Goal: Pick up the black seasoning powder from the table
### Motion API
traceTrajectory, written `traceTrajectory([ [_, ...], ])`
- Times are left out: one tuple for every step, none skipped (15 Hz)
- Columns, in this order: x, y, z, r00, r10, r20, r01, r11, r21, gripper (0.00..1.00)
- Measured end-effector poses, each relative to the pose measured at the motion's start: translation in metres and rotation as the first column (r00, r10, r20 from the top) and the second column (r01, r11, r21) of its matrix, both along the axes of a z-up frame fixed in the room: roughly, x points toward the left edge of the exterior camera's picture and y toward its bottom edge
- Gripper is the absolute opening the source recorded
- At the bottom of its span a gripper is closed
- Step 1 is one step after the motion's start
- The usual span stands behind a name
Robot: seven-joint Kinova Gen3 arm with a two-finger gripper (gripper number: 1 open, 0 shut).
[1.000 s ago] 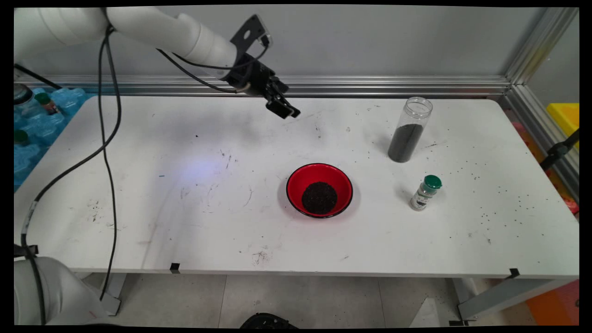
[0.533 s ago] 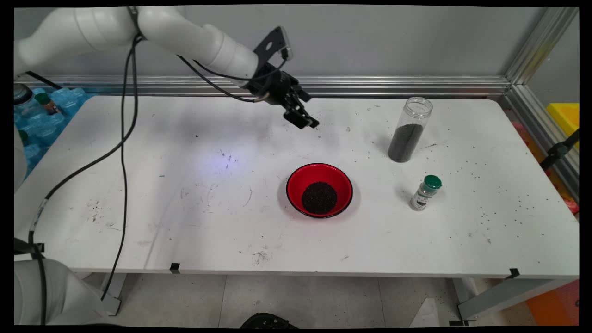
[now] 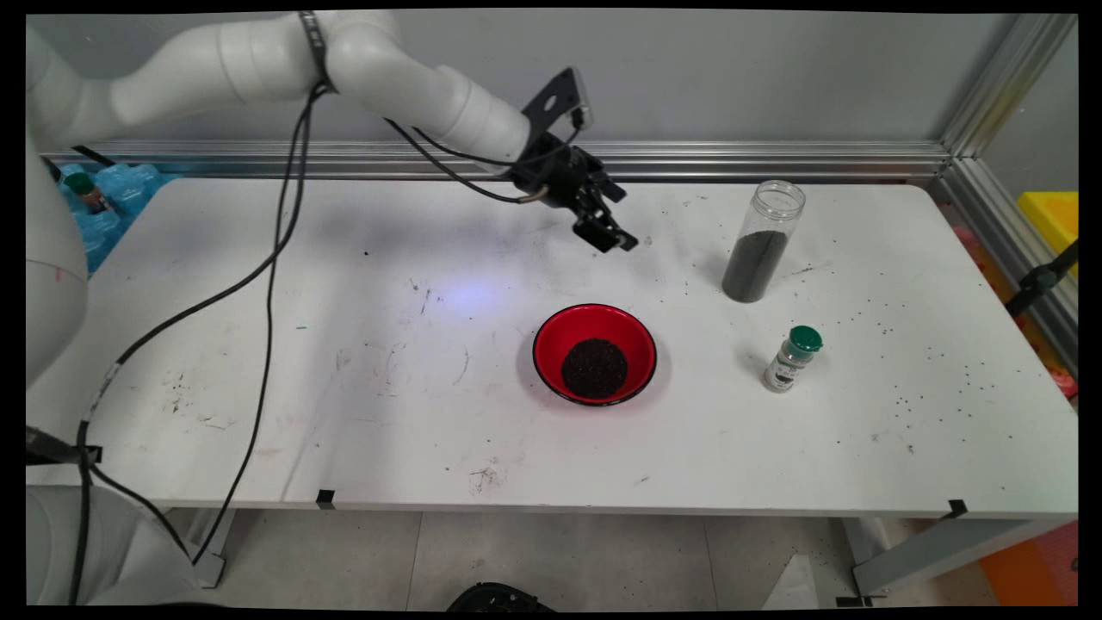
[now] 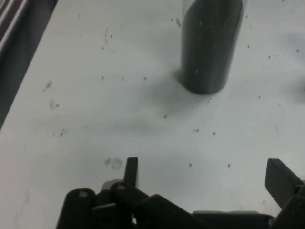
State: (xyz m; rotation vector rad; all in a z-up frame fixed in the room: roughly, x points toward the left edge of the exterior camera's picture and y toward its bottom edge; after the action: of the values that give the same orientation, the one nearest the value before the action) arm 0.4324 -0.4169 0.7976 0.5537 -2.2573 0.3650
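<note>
With its two black fingers [image 4: 132,171] spread wide and nothing between them, the black two-finger gripper [image 3: 613,238] hangs above the white table [image 3: 344,413], toward the far side. Nearest thing: a tall clear plastic jar [image 3: 762,242], open-topped and over half full of dark granules, upright and apart from the gripper, straight ahead in the hand view [image 4: 209,45]. A red bowl [image 3: 595,354] of dark granules sits nearer the front edge. A small green-capped spice bottle [image 3: 793,358] stands near the jar.
</note>
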Motion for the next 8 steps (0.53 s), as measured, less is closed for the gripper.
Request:
traceTrajectory([
  [-0.006,-0.004,-0.004,1.000,-0.005,-0.008,0.005,1.000,-0.001,1.00],
  [-0.011,-0.009,-0.007,1.000,-0.009,-0.017,0.009,1.000,-0.002,1.00],
  [-0.016,-0.013,-0.010,1.000,-0.012,-0.025,0.012,1.000,-0.003,1.00],
  [-0.021,-0.017,-0.014,0.999,-0.012,-0.035,0.012,1.000,-0.004,1.00],
  [-0.027,-0.022,-0.018,0.999,-0.010,-0.047,0.010,1.000,-0.004,1.00],
  [-0.030,-0.026,-0.021,0.999,-0.009,-0.054,0.008,1.000,-0.004,1.00],
  [-0.035,-0.029,-0.025,0.998,-0.008,-0.063,0.008,1.000,-0.002,1.00],
  [-0.040,-0.033,-0.029,0.997,-0.009,-0.071,0.009,1.000,-0.001,1.00],
])
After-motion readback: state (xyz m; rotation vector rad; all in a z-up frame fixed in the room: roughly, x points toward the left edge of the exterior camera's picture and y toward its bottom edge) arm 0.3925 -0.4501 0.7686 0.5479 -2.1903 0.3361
